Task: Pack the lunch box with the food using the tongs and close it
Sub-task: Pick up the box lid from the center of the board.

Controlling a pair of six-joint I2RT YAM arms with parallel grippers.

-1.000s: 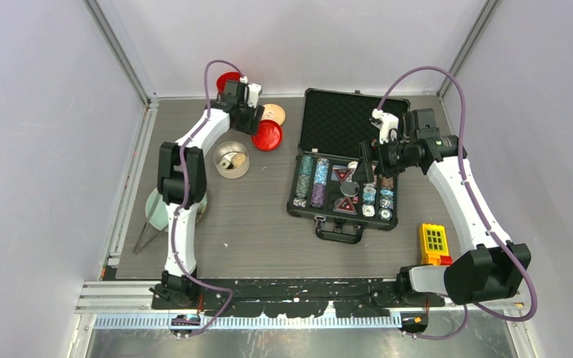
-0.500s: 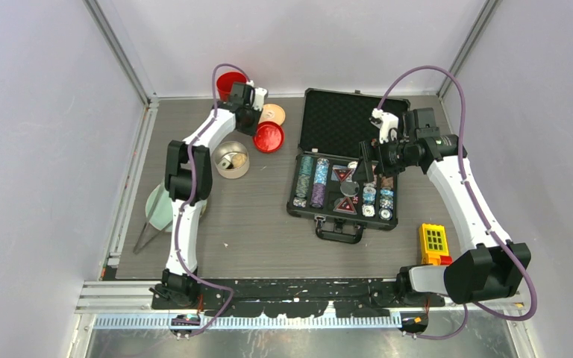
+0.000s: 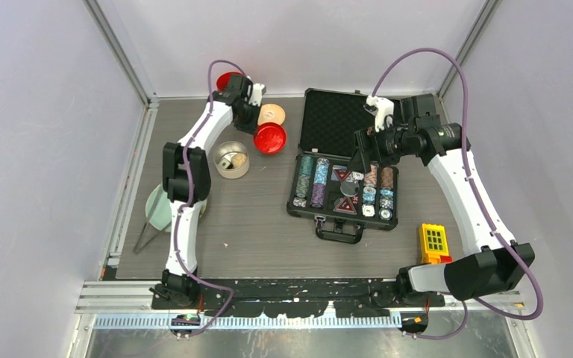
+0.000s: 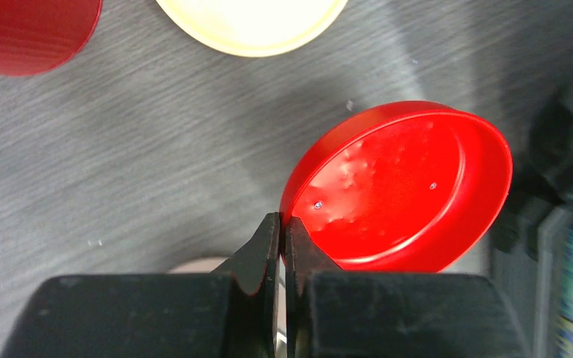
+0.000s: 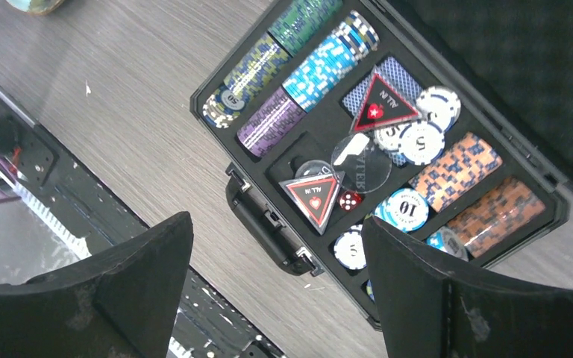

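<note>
Grey wood-grain table (image 3: 254,224) carries, largest first, an open poker-chip case (image 3: 347,168) right of centre, over which the right gripper (image 3: 358,156) hangs with jaws spread wide and nothing in them. A pale plate (image 3: 157,212) sits at the left edge with the tongs (image 3: 144,233) lying across it, in no grip. The lunch box (image 3: 231,159) stands toward the far left, uncovered, with at least one beige piece of food (image 3: 227,162) inside. A cream disc (image 3: 272,113) lies flat by the far edge, and a red lid (image 4: 395,186) lies just beside it. The left gripper (image 4: 282,220) is closed, and it seems to pinch that red lid's rim at its tips. Packing looks largely done and closing is the step at hand. The next move probably calls for bringing the red lid over and centring it on the tin.
</note>
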